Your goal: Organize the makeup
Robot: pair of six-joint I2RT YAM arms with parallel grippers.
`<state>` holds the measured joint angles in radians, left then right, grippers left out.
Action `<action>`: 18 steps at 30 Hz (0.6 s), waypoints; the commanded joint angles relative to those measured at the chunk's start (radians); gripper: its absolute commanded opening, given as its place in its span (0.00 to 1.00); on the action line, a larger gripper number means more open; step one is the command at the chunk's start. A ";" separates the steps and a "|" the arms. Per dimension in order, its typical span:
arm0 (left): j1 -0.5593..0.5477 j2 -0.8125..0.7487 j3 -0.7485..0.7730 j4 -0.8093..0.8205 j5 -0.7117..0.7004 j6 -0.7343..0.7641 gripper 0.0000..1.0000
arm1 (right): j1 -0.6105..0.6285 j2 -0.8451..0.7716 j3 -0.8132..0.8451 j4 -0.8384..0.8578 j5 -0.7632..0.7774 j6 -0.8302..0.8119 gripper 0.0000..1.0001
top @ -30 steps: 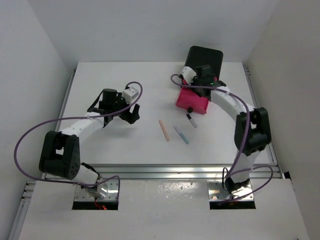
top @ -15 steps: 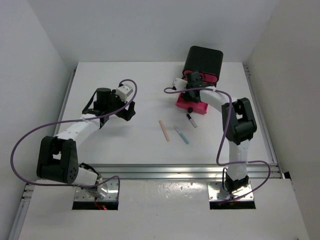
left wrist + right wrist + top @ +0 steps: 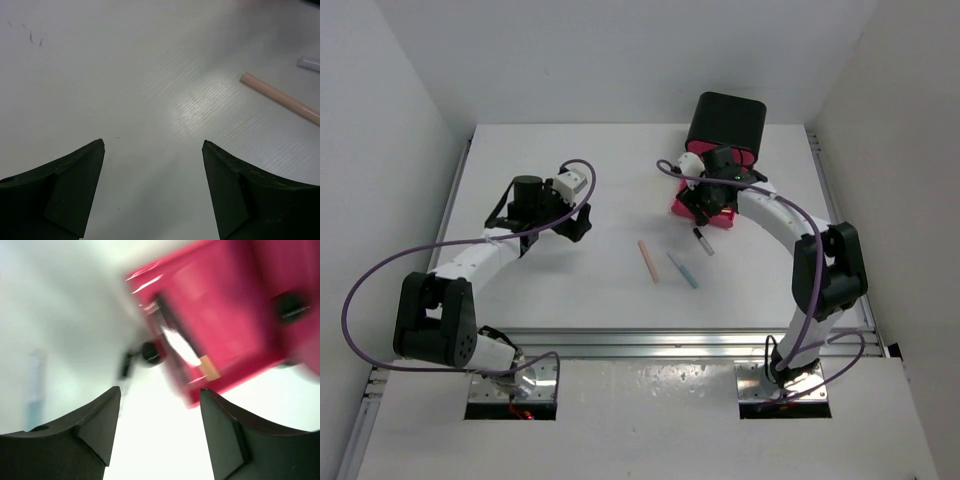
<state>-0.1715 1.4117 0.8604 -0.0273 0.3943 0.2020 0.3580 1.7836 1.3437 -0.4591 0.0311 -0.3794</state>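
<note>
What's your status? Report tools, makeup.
Left tool open, empty. Right tool open over pink plastic drawer. Pink stick, blue stick, black pencil loose on table. No obstruction seen.

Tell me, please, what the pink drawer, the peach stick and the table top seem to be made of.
The pink drawer: probably glossy plastic, given bright streak highlights, though the view is blurred. The peach stick: smooth, satin, likely plastic casing; even colour, soft sheen. The table top: white laminate or painted board, perhaps; faint linear grain shows in the reflection.
</note>
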 commanded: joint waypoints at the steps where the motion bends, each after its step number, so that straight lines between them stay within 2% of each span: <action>1: -0.008 0.000 0.008 0.035 0.023 0.008 0.85 | 0.004 0.003 -0.110 -0.058 -0.145 0.246 0.62; 6: -0.017 0.000 0.008 0.026 0.023 0.008 0.85 | 0.006 0.068 -0.140 -0.036 -0.102 0.272 0.56; 10: -0.026 0.000 0.008 0.017 0.023 0.008 0.85 | 0.006 0.120 -0.081 -0.052 -0.033 0.266 0.56; 15: -0.026 0.000 0.008 0.017 0.023 0.017 0.85 | -0.013 0.163 -0.097 -0.027 -0.037 0.255 0.55; 17: -0.026 0.000 0.008 0.007 0.023 0.017 0.85 | -0.016 0.178 -0.087 -0.042 -0.042 0.257 0.51; 18: -0.026 0.000 0.008 0.007 0.014 0.017 0.85 | -0.019 0.200 -0.086 -0.049 -0.048 0.254 0.45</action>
<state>-0.1902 1.4117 0.8604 -0.0288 0.3958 0.2062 0.3496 1.9472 1.2213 -0.5110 -0.0174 -0.1371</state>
